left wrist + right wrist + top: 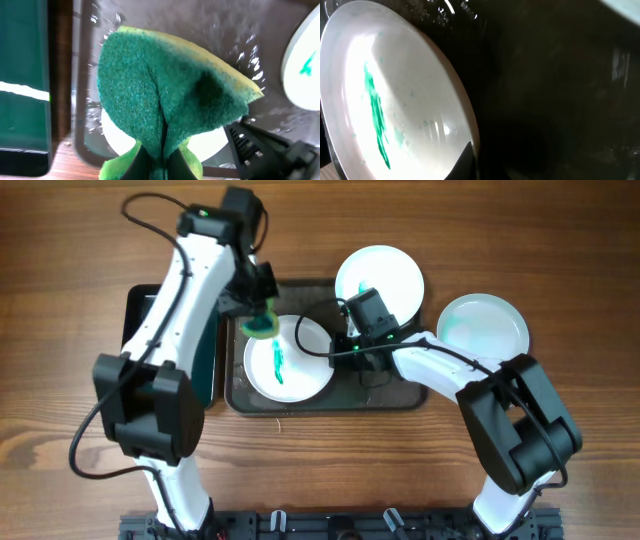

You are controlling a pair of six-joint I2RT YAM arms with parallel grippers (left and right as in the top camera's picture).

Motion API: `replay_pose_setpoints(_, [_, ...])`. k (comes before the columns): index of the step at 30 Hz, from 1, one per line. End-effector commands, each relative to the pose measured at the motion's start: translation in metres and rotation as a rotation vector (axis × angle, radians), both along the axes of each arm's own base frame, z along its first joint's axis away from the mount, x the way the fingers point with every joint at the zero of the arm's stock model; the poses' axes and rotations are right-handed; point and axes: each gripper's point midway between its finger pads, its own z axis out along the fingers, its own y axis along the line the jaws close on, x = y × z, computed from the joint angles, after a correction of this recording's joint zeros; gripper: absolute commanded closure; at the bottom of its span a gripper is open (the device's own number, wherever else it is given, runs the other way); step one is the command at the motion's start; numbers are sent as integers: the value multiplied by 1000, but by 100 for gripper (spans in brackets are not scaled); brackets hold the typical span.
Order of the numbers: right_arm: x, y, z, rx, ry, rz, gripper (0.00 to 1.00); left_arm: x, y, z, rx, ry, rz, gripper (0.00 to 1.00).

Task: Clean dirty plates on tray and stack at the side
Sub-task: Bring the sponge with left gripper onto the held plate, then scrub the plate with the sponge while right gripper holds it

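Note:
A white plate (295, 365) with a teal-green streak lies at the left of the dark tray (390, 402). It also shows in the right wrist view (400, 100). My left gripper (262, 315) is shut on a green-yellow sponge (165, 95) and holds it over the plate's upper left rim. My right gripper (345, 342) is shut on the plate's right rim (470, 155). A second plate (380, 275) with a small teal mark sits at the tray's far right corner. A third plate (483, 328) with faint teal residue lies on the table right of the tray.
A narrow black tray (150, 330) stands left of the big tray, partly under my left arm; it shows as a dark green surface in the left wrist view (22, 80). Water drops lie on the tray floor (235, 45). Bare wooden table surrounds everything.

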Motion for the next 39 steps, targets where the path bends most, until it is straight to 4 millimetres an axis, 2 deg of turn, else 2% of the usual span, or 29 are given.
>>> replay_pose_setpoints(1, [2,7,3,33,9,11,96,-19,-14,-24,-11,45,-71,96])
replay_pose_setpoints(3, [1,7,3,31,13,10,96,-26,-14,-36,-4,68,-76,96])
replay_pose_setpoints(6, [3,4,1,22,23,-29,96,-42,-9,-62,12,123,11,96])
replay_pose_setpoints(11, [9,-5,-2,-7,41,-144,96,-56,-6,-83,33,167,106,96])
replay_pose_setpoints(14, [11,-5,-2,-4,41,-160,96,-62,-10,-93,41,170,112,96])
replay_pose_setpoints(18, [11,-3,0,7,38,-147,95,-68,-19,-119,36,142,156,96])
replay_pose_setpoints(19, [10,-2,0,10,40,-142,94,-69,-20,-124,35,139,168,96])
replay_pose_setpoints(23, [11,5,6,25,13,-63,79,-80,-16,-147,32,136,181,96])
replay_pose_setpoints(28, [21,11,20,13,-64,31,76,-87,-13,-153,38,149,172,96])
replay_pose_setpoints(29, [23,13,22,14,-82,45,77,-87,-14,-153,38,148,169,96])
replay_pose_setpoints(32, [28,9,18,-12,-102,35,88,-87,-13,-153,38,148,169,96])
replay_pose_setpoints(34, [24,10,11,-8,-69,33,89,-87,-14,-153,37,149,169,96])
replay_pose_setpoints(36, [17,14,2,13,-21,36,91,-85,-21,-153,-5,145,129,96])
replay_pose_setpoints(39, [13,16,-3,32,16,32,96,-80,-45,-149,-146,114,-58,96])
